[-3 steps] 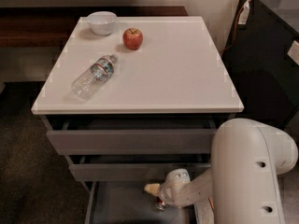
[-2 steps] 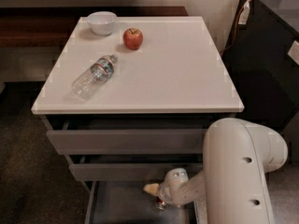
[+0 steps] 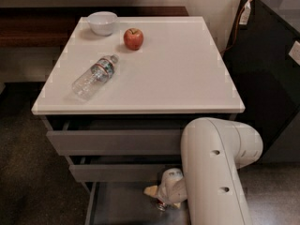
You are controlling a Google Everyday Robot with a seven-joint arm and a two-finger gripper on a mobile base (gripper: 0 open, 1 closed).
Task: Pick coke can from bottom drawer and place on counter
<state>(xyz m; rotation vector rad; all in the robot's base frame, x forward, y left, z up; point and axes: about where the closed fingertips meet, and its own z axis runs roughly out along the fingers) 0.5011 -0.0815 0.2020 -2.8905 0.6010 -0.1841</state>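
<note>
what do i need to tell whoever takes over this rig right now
Gripper: down inside the open bottom drawer, towards its right side. The arm blocks much of the view there.
Coke can: not clearly in view. It may be hidden under the gripper. It is not on the counter.
Counter holds a water bottle lying on its side, an apple and a white bowl.
Done: drawer is open and the gripper is inside it.
Left: secure the can, lift it out, set it on the counter.
</note>
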